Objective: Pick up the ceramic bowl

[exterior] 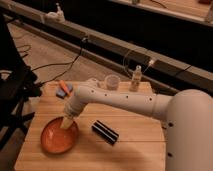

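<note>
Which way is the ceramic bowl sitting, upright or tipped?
Upright: the ceramic bowl lies hollow-side up on the wooden table. The pincer is at its far rim.

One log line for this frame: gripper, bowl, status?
gripper low at upper-right rim of ceramic bowl | bowl resting on table, not yet lifted | black box beside bowl, apart
</note>
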